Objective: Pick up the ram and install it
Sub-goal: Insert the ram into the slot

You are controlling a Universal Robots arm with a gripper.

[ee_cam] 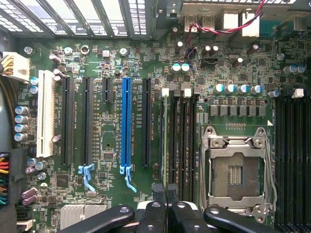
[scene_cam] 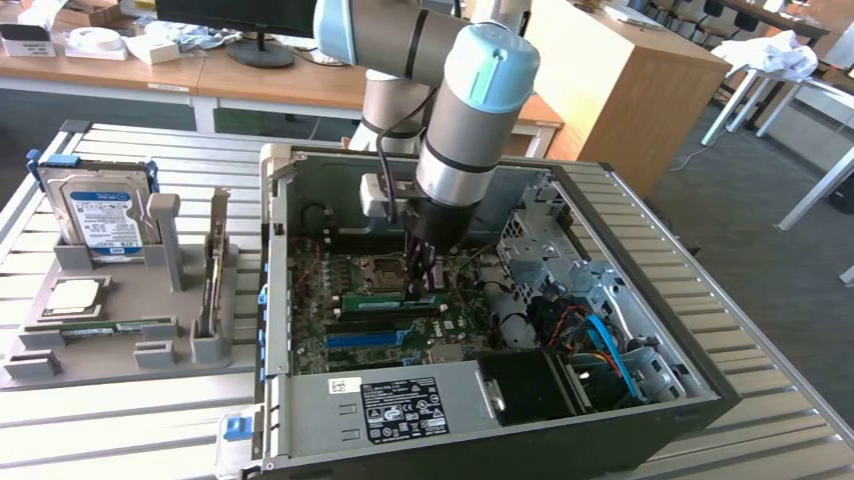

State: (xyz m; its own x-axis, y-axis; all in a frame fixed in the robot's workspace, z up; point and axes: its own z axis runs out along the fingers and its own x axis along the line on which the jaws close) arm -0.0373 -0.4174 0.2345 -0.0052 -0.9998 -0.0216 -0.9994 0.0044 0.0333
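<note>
Past the grey tray (scene_cam: 120,345) and its hard drive (scene_cam: 100,215), on the exterior view's left of the table (scene_cam: 134,430), the work sits inside the open computer case (scene_cam: 601,440). There the ram (scene_cam: 390,300) stands in a memory slot, and the hand (scene_cam: 424,285) is down over the motherboard, jaws drawn narrow and pinching the stick by its upper edge. In the wrist view that slot lies between the blue expansion slot (ee_cam: 126,121) and the empty processor socket (ee_cam: 236,172). Seating it well, I judge, calls for a push straight down, keeping the stick upright and in line with the slot so both ends sink evenly and the white end latch (ee_cam: 165,91) can close. Any lean risks jamming. The ram is a long, narrow green board, and the wrist view catches it edge-on as a thin green line. Its chips and notch cannot be made out.
</note>
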